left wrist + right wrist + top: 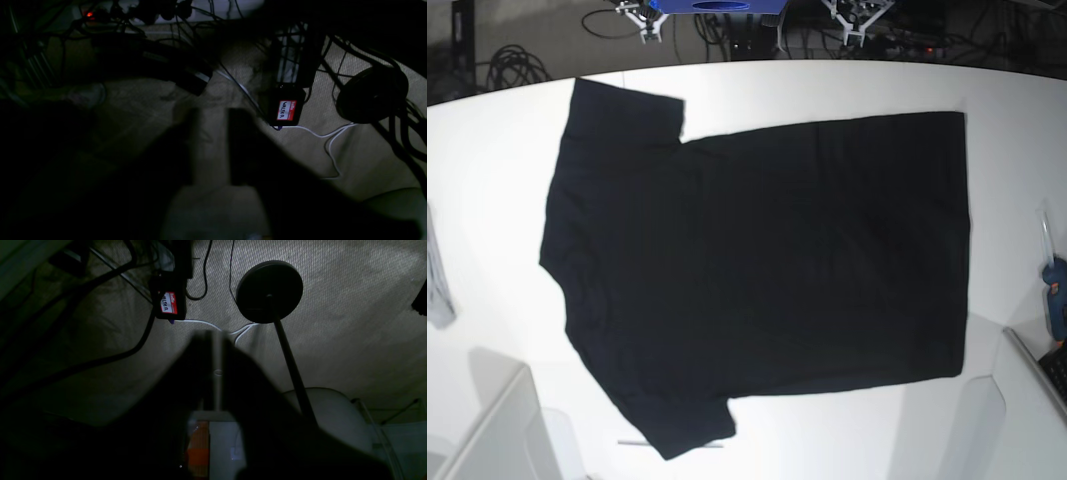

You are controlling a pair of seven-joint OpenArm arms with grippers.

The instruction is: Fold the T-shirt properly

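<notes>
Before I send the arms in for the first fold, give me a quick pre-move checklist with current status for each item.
1. T-shirt spread flat on the table, plain side up: ok.
2. Both sleeves laid out, unfolded: ok.
3. Nothing lying on the shirt: ok.
4. Small grey cloth clear of the shirt, at the table edge: ok.
5. Left gripper jaws parted, holding nothing; it looks at the floor, not the shirt: ok.
6. Right gripper jaws shut and empty: not ok, open before grasping.

A white table is brightly lit. Below, the dim woven carpet carries tangled cables and a round black stand base.
</notes>
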